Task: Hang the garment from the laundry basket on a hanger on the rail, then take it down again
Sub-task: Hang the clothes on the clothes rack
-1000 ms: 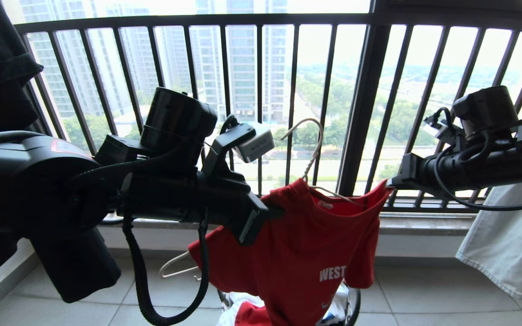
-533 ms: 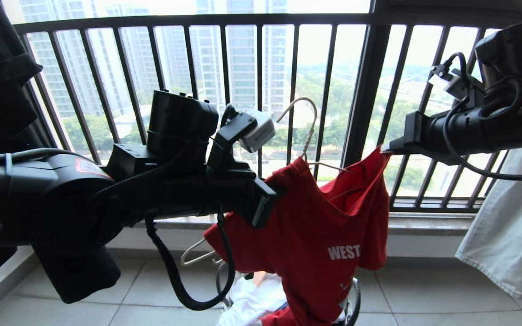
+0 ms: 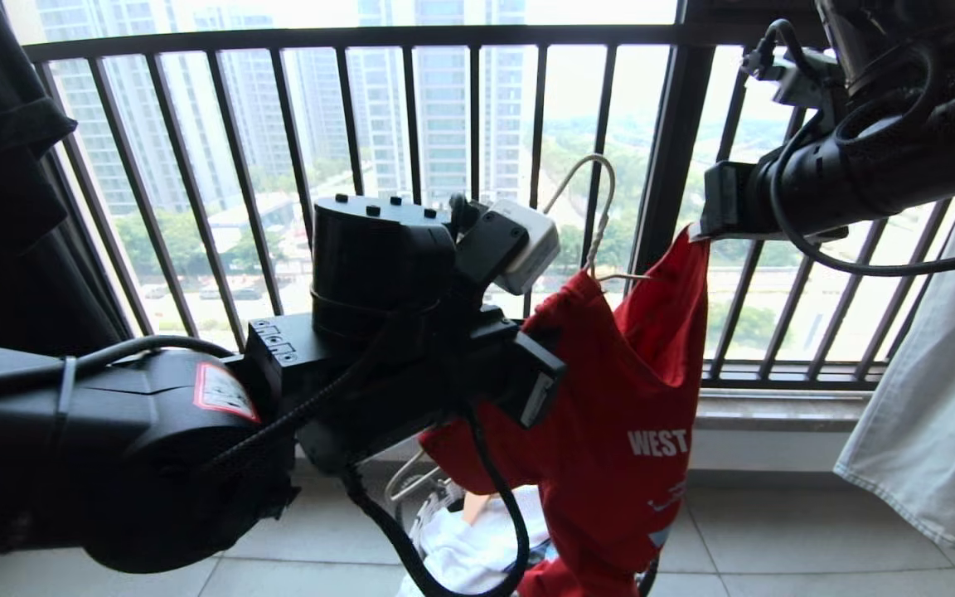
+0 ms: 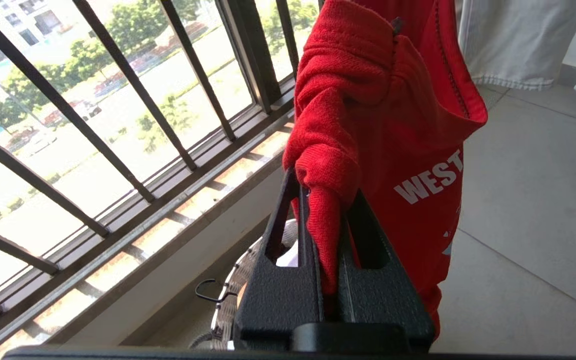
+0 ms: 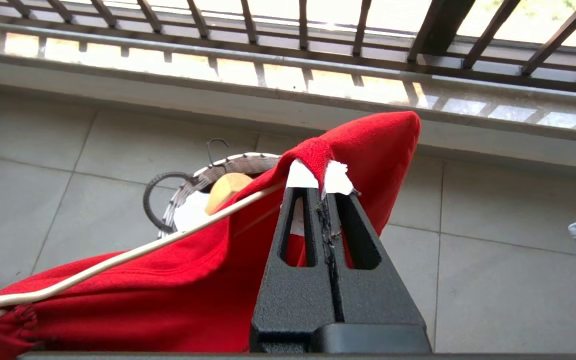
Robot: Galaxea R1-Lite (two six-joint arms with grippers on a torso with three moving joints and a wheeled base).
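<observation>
Both hands have risen — the right hand (image 3: 697,235) higher — lifting the garment (image 3: 627,398) (and hanger (image 3: 598,211)) into a narrower drape.

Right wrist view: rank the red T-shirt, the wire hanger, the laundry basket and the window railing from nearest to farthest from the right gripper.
1. Red T-shirt: pinched at its collar in the right gripper.
2. Wire hanger: inside the shirt, just beside the gripper.
3. Laundry basket: below on the floor.
4. Window railing: farthest, beyond the sill.
</observation>
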